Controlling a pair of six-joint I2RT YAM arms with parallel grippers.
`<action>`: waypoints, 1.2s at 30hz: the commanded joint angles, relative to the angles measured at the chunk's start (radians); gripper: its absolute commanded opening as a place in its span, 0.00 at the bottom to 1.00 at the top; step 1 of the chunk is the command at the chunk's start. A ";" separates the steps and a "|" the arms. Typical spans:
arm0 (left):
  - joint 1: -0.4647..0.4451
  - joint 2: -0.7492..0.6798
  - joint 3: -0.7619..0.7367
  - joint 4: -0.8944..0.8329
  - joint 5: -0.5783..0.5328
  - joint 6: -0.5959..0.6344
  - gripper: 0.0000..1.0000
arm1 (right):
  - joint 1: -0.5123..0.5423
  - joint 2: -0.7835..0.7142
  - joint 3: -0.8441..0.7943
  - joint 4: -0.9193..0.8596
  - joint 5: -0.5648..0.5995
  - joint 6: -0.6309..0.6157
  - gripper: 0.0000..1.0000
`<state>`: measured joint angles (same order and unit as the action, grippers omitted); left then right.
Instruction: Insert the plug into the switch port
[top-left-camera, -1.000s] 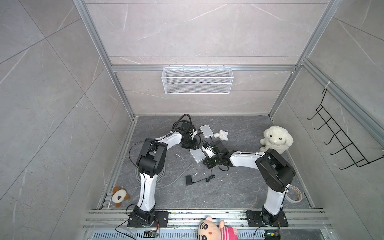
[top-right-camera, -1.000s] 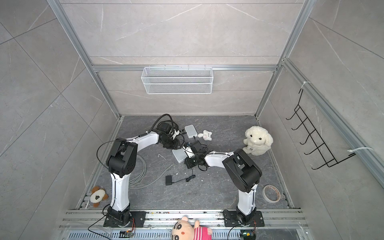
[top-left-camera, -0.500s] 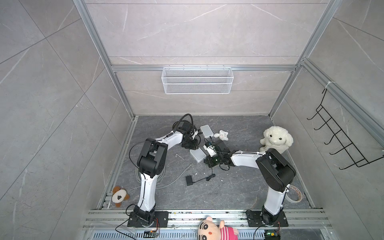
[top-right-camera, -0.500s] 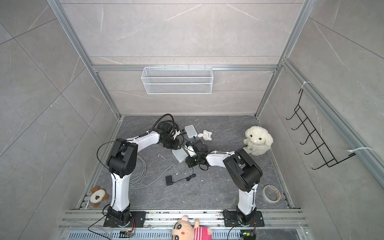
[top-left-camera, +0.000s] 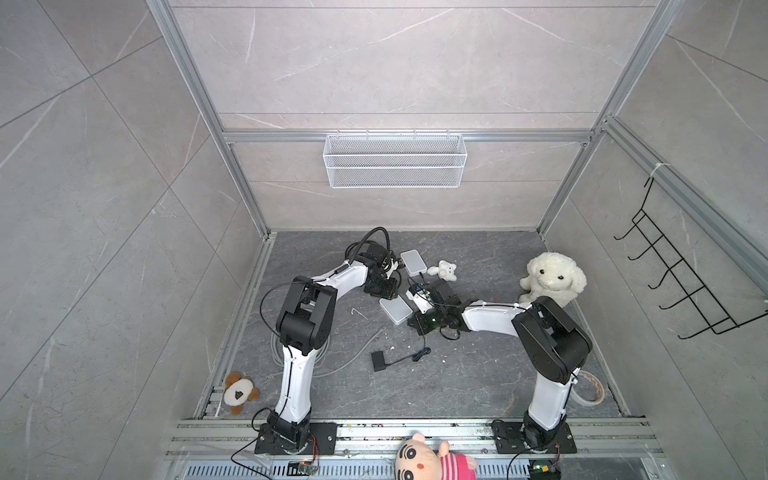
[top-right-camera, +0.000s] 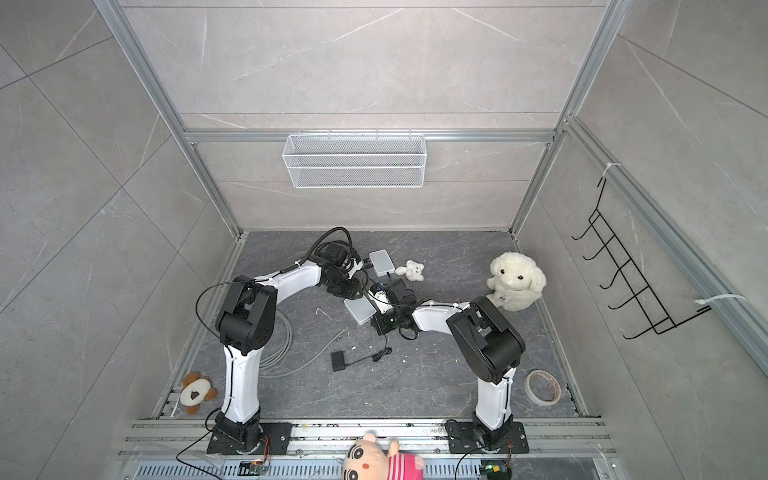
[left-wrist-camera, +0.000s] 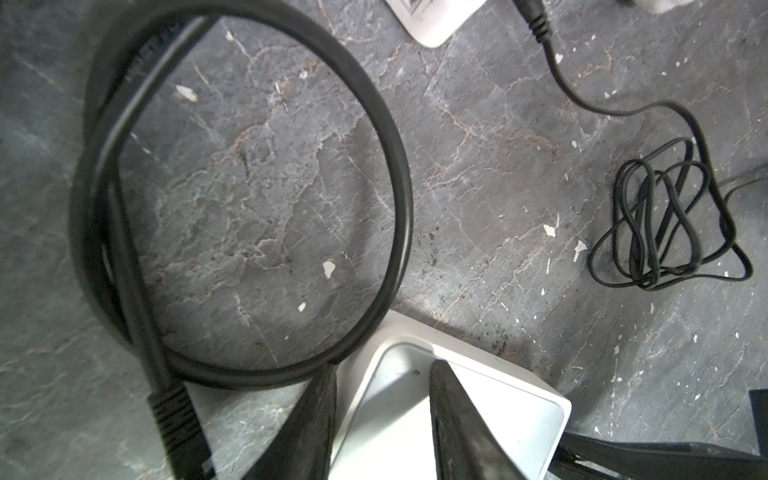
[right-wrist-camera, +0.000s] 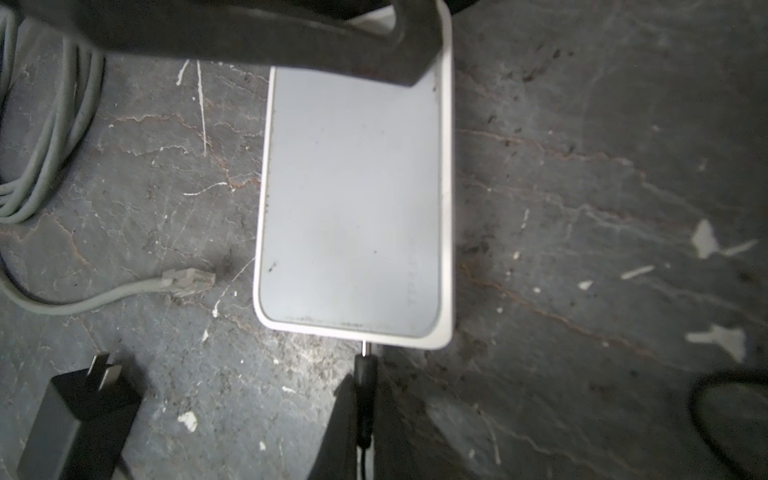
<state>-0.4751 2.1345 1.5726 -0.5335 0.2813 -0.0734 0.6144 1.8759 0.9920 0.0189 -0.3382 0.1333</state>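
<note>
A cartoon doll (top-left-camera: 432, 461) in a pink striped top leans on the front rail at the bottom edge in both top views, with a roll of tape (top-left-camera: 588, 388) at lower right of the dark stone worktop (top-left-camera: 478, 374) and a black power adapter (top-left-camera: 378, 360) just below centre. At centre, the right claw (right-wrist-camera: 365, 392) is clamped on the black barrel plug (right-wrist-camera: 365, 370), whose bare metal tip meets the near edge of the white switch (right-wrist-camera: 353, 199); how far it sits in the port cannot be told. Faint lettering along the switch's rim is too blurred to read. A grey network cable (right-wrist-camera: 189, 280) lies just beside the switch, its connector loose on the worktop. At the switch's far end the left claw (left-wrist-camera: 384, 370) stands part-way apart, one finger outside the casing and one over its top; whether it pinches cannot be told. Beyond lie a second white box (top-left-camera: 413, 262), a white plush dog (top-left-camera: 550, 278) at right and, on the back wall, a wire basket (top-left-camera: 395, 160).
</note>
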 joint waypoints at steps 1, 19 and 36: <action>-0.021 0.077 -0.017 -0.105 -0.011 0.032 0.39 | -0.004 0.012 0.011 0.047 -0.028 -0.026 0.05; -0.033 0.075 -0.045 -0.128 -0.017 0.061 0.38 | -0.008 0.023 0.055 0.061 0.006 -0.022 0.04; -0.038 0.094 -0.041 -0.156 -0.049 0.075 0.38 | -0.012 -0.004 0.062 0.054 0.000 -0.029 0.04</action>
<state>-0.4778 2.1418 1.5787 -0.5438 0.2790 -0.0261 0.6113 1.8877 1.0210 -0.0208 -0.3485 0.1146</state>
